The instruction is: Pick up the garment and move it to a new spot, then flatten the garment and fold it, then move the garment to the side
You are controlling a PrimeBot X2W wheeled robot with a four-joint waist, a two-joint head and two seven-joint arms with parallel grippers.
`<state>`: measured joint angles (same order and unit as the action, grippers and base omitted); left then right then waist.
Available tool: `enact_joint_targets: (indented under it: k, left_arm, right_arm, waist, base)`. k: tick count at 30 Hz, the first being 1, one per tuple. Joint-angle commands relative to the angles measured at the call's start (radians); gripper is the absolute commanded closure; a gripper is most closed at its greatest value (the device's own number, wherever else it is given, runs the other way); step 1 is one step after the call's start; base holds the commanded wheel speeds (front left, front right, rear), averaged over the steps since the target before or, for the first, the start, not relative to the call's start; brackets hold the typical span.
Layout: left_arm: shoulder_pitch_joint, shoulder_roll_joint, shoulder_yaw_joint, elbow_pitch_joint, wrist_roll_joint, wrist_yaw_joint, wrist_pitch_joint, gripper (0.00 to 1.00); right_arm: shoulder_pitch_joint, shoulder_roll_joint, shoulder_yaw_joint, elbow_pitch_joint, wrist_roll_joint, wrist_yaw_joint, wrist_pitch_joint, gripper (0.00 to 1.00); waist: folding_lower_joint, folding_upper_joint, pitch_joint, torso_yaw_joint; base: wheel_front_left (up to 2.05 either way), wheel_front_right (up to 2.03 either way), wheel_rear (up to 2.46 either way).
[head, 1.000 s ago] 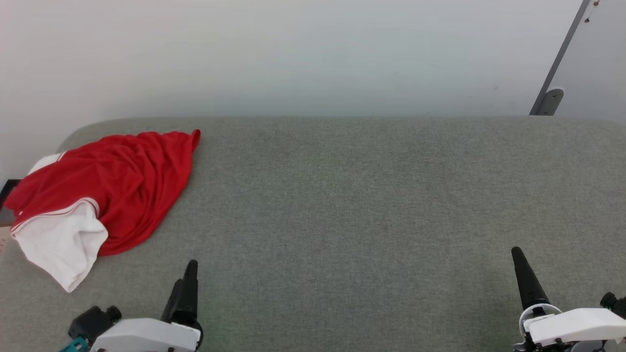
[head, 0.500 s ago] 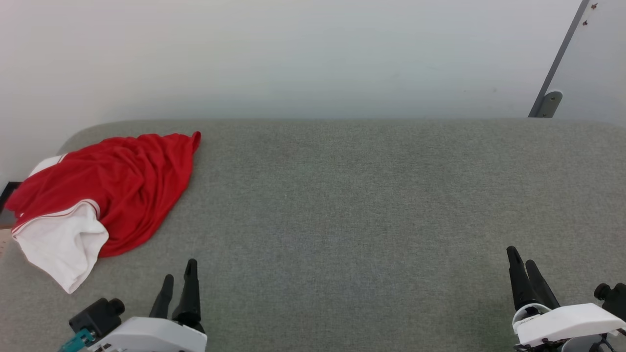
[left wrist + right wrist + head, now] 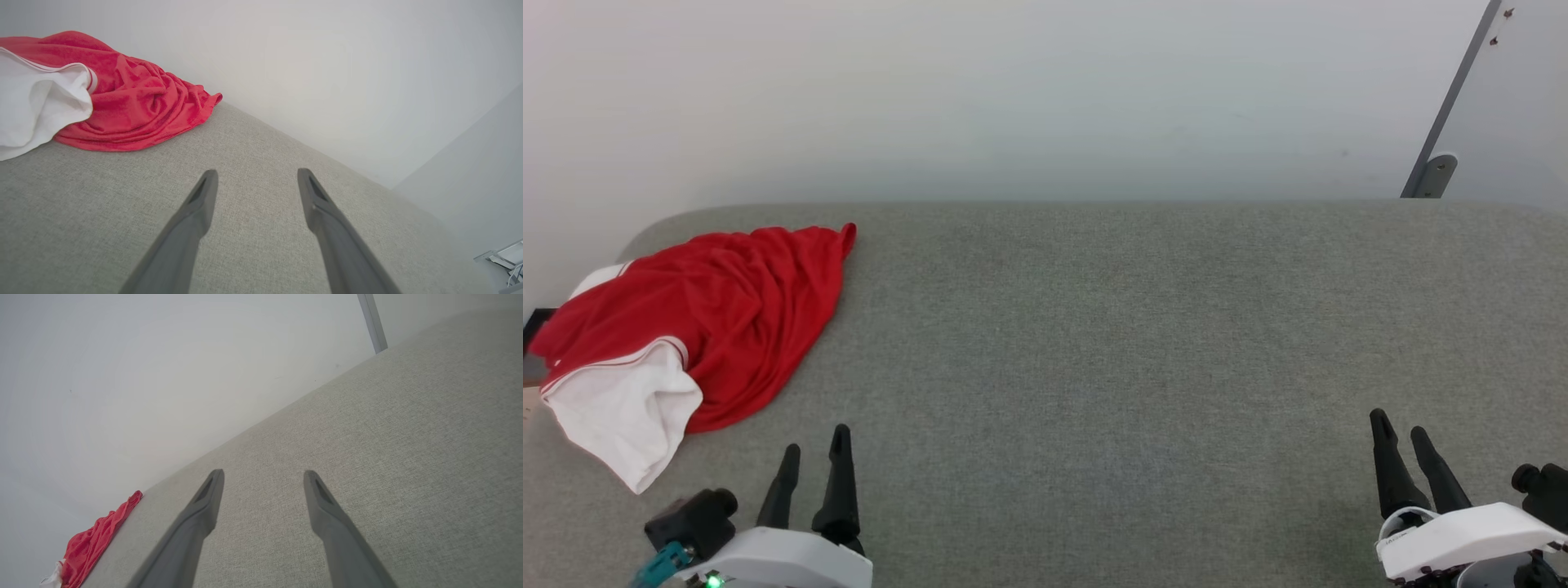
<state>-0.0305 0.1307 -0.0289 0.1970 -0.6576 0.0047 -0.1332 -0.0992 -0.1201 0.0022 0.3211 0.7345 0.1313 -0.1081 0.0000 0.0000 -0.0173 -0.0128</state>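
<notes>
The garment (image 3: pixel 711 318) lies crumpled at the far left of the grey fabric surface (image 3: pixel 1111 343), red with a white sleeve hanging toward the left edge. From the left wrist the garment (image 3: pixel 135 106) sits up and to the left of the fingers. Far off at the lower left of the right wrist view, the garment (image 3: pixel 92 543) is a small red strip. My left gripper (image 3: pixel 814 438) (image 3: pixel 254 173) is open at the lower left, just right of and below the cloth, holding nothing. Over bare fabric at the lower right, my right gripper (image 3: pixel 1400 420) (image 3: pixel 264 474) stands open and empty.
A pale wall (image 3: pixel 1013 90) runs behind the surface. A grey metal post with a bracket (image 3: pixel 1441 159) stands at the back right. The surface's left edge is rounded, with a dark object (image 3: pixel 533 327) just beyond it.
Both grippers have turned about their wrists, so each now shows two spread fingers where they lined up before. The view has tilted slightly. The garment has not moved.
</notes>
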Motion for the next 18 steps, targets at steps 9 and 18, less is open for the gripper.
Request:
enact_joint_targets:
  k: [9,18]
  left_arm:
    - [0.004,0.01,0.004,-0.021,0.129,-0.013,-0.032,0.0]
    - [0.009,0.009,0.01,-0.032,0.224,-0.015,-0.054,0.0]
  right_arm:
    - [-0.027,-0.018,0.0,-0.014,-0.103,-0.001,-0.026,0.0]
    - [-0.029,-0.024,0.005,-0.02,-0.178,-0.001,-0.041,0.0]
  waist:
    - [0.0,0.0,-0.003,-0.002]
    - [0.0,0.0,-0.006,-0.003]
  base:
    - [0.0,0.0,0.0]
    - [0.0,0.0,0.0]
